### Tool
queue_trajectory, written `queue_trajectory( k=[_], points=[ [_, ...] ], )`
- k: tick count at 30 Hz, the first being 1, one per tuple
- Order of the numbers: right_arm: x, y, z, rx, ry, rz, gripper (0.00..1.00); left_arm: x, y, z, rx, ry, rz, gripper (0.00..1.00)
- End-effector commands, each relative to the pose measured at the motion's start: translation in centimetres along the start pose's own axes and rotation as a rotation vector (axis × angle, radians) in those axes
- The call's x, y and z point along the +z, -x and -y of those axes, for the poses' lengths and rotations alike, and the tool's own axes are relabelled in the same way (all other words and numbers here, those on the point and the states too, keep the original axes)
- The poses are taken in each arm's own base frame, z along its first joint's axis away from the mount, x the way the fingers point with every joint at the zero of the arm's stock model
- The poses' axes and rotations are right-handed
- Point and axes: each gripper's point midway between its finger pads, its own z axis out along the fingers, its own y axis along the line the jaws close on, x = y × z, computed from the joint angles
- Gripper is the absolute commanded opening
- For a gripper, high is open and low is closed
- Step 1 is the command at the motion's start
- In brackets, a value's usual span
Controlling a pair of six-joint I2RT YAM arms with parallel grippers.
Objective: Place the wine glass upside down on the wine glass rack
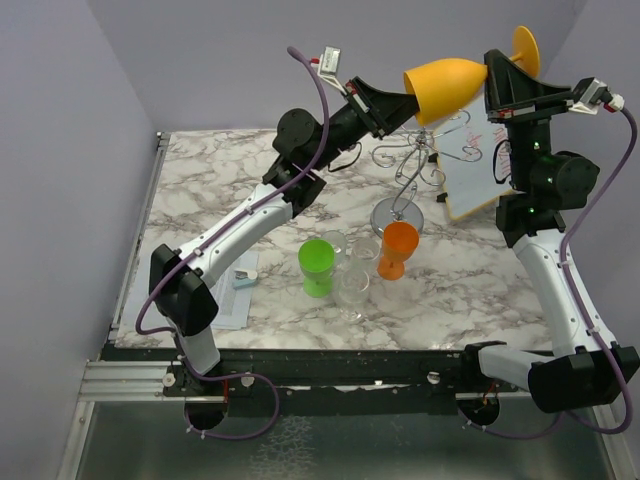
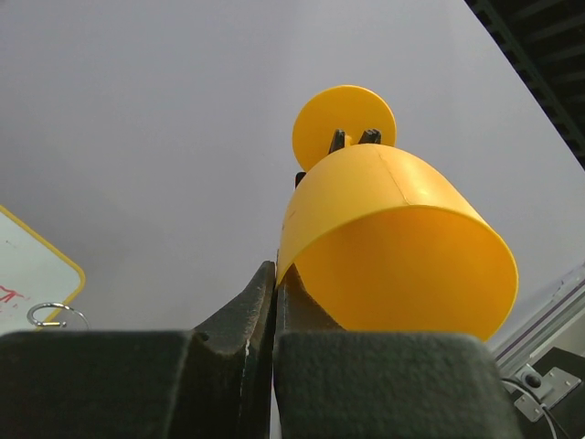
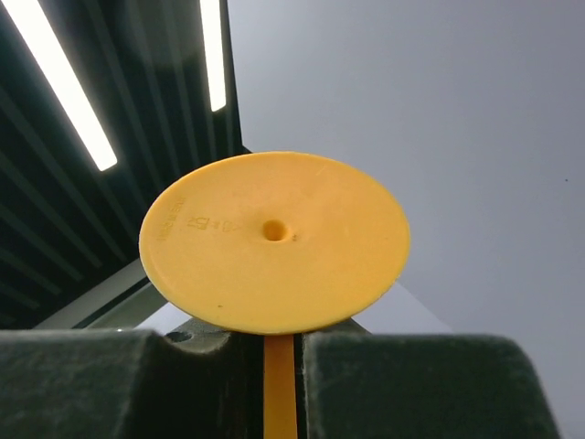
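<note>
The yellow wine glass is held on its side high above the table, bowl to the left, foot to the right. My left gripper is shut on the bowl's rim; the left wrist view shows its jaws pinching the thin rim of the glass. My right gripper is shut on the stem; the right wrist view shows the stem between its jaws, under the round foot. The silver wire wine glass rack stands below the glass on its disc base.
A tilted whiteboard stands right of the rack. An orange wine glass, a green cup and clear glasses stand in front of the rack. Papers lie at the front left.
</note>
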Motion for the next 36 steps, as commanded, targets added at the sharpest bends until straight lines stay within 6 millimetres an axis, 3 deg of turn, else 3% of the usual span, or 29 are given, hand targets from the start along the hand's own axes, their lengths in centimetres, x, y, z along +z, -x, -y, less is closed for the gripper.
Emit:
queue_trajectory(
  k=[1, 3, 6, 10, 11, 17, 22, 29, 32, 36],
  points=[
    [-0.2, -1.1, -1.5, -0.011, 0.028, -0.054, 0.14, -0.3, 0.2, 1.8, 0.023, -0.035, 0.013, 0.00],
    [-0.5, -1.2, -1.3, -0.009, 0.020, -0.057, 0.23, -0.3, 0.5, 2.0, 0.024, -0.037, 0.026, 0.00],
    [-1.0, -1.4, -1.0, -0.004, 0.003, -0.060, 0.26, -0.3, 1.2, 2.3, 0.032, -0.036, 0.059, 0.00],
    [-1.2, -1.7, -1.3, -0.022, 0.009, -0.077, 0.03, -0.3, 1.1, 2.3, 0.033, -0.037, 0.055, 0.00],
    [-1.1, -1.7, -1.5, -0.033, 0.015, -0.080, 0.01, -0.4, 1.0, 2.1, 0.029, -0.033, 0.050, 0.00],
    [-1.3, -1.7, -1.5, -0.156, -0.017, -0.100, 0.01, -2.1, 0.0, 0.5, 0.052, 0.021, 0.035, 0.34],
    [-2.3, -2.3, -0.2, -0.313, -0.091, -0.171, 0.01, -5.9, 0.8, -1.0, 0.114, 0.099, 0.048, 0.58],
    [-2.9, -3.9, 0.1, -0.590, -0.049, -0.341, 0.01, -10.9, 5.0, -2.3, 0.130, 0.206, 0.076, 0.73],
    [-2.4, -4.8, -0.2, -0.674, 0.031, -0.409, 0.01, -11.1, 6.4, -1.6, 0.142, 0.230, 0.051, 0.78],
    [-1.3, -6.0, -0.3, -0.710, 0.121, -0.477, 0.01, -9.9, 7.4, -0.8, 0.186, 0.287, -0.021, 0.86]
  ],
)
